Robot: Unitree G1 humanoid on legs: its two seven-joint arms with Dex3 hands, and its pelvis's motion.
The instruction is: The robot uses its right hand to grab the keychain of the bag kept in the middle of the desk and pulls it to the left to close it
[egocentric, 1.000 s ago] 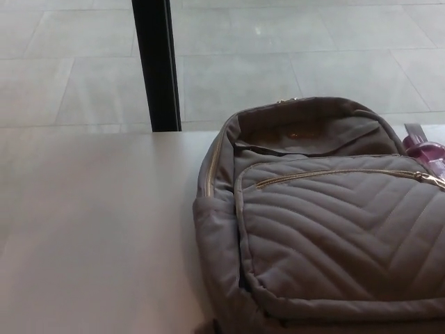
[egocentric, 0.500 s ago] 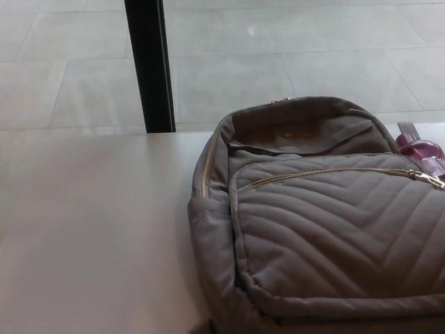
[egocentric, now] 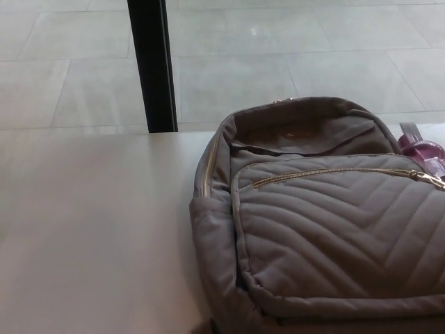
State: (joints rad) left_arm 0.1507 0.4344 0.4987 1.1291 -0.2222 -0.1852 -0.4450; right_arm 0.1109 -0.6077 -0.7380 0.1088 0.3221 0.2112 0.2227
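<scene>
A grey quilted backpack [egocentric: 327,223] lies flat on the pale desk [egocentric: 90,229], filling the right half of the head view. Its front panel sags inward near the upper edge [egocentric: 299,136]. A gold zipper [egocentric: 334,172] runs across the front pocket, and its metal pull [egocentric: 432,181] lies at the right end. A purple keychain-like piece [egocentric: 421,147] sticks out at the bag's right side, partly cut off by the picture edge. Neither of my hands shows.
A black vertical post [egocentric: 153,66] stands behind the desk's far edge. Beyond it lies a grey tiled floor [egocentric: 278,56]. The left half of the desk is bare tabletop.
The whole picture shifted slightly left and then a touch back right, so the camera moved. The bag itself has not moved on the desk.
</scene>
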